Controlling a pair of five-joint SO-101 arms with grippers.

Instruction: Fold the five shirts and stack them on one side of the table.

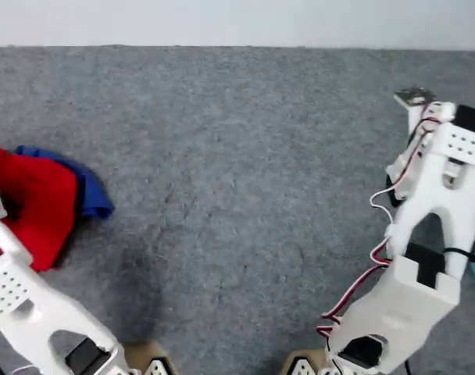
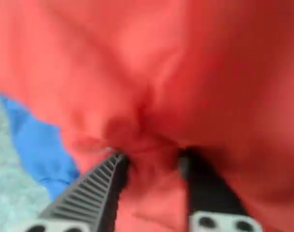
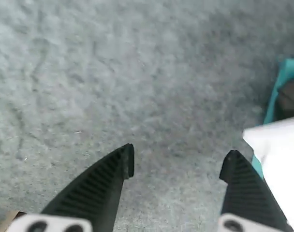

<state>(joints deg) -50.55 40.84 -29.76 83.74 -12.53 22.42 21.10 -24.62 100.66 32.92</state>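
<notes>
Left gripper (image 2: 149, 162): closing on a puckered fold of the red shirt (image 2: 185, 72), which lies over the blue shirt (image 2: 36, 145).
Right gripper (image 3: 178, 164): part open above the grey mat (image 3: 137, 72).

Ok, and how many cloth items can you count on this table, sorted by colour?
Red shirt: 1
Blue shirt, lying partly under the red one: 1
Teal item at the table's edge by the right arm, too little of it visible to say it is a shirt: 1
White item on the teal one: 1
Dark item on the teal one: 1
Total: 5
</notes>
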